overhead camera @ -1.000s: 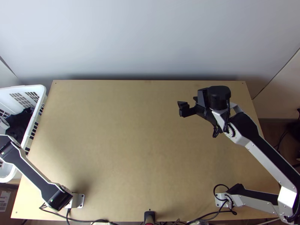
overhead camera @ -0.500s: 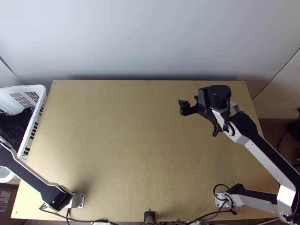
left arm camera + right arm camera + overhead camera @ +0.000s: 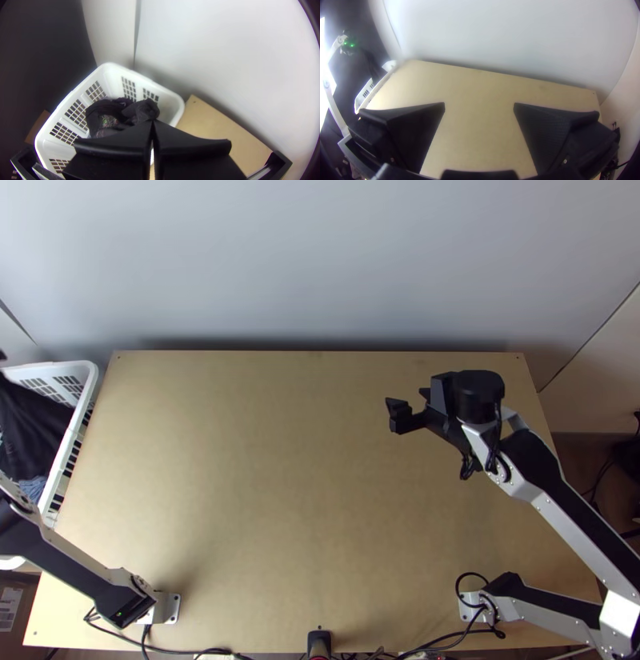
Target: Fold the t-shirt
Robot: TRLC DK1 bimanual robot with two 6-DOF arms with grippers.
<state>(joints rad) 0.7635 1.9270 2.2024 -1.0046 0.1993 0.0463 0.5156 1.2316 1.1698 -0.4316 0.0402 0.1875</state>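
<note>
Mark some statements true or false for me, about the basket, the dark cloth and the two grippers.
1. The left gripper is shut on the dark cloth. True.
2. The dark cloth lies folded flat in the middle of the table. False: it hangs loosely from the left gripper, at the basket.
3. The right gripper is over the table. True.
4. The right gripper's fingers are pressed together. False: they stand wide apart, with nothing between them.
5. The basket is white, with slotted walls. True.
6. The basket stands on the right arm's side of the table. False: it is on the left arm's side.
</note>
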